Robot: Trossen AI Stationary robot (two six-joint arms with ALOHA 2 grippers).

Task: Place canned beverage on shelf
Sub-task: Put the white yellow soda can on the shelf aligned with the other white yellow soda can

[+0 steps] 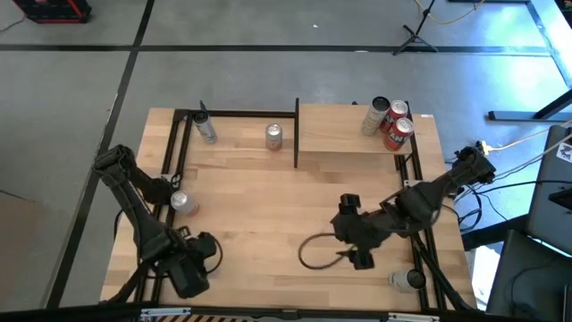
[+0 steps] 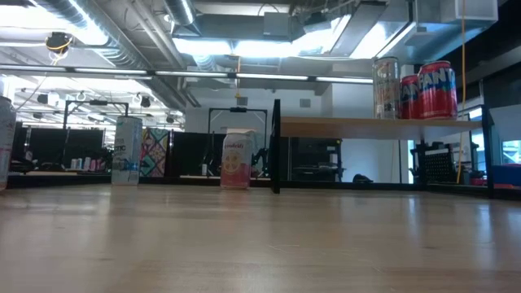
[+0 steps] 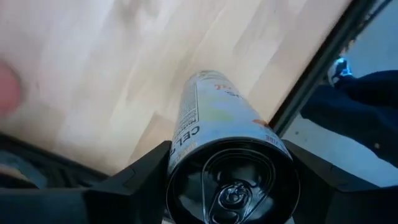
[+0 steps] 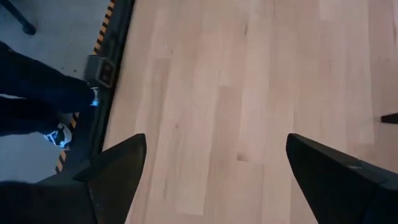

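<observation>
A silver can [image 1: 181,203] with orange print is held above the wooden tabletop near the left frame rail. My left gripper [image 3: 229,155] points straight down over it, shut on its upper end. The shelf [image 1: 353,134], a pale panel on black posts, stands at the far right and carries three cans [image 1: 386,121]. In the low view the shelf [image 2: 366,127] is raised above the tabletop. My right gripper [image 1: 353,234] hangs open above the table's right middle, with only bare wood between its fingers [image 4: 118,171]. My left gripper pinches the can's upper wall just below the rim [image 3: 177,155] between its two fingers, one on each side. The fingers come from above, pointing down along the can. The can stays upright with its bottom end [image 3: 205,78] off the tabletop.
Two more cans [image 1: 206,130] [image 1: 273,135] stand near the far edge, left of the shelf. Another can [image 1: 409,279] stands at the near right corner. A black cable loop [image 1: 313,255] sticks out from the right gripper. A person's dark trouser leg [image 3: 360,106] shows beyond the near rail.
</observation>
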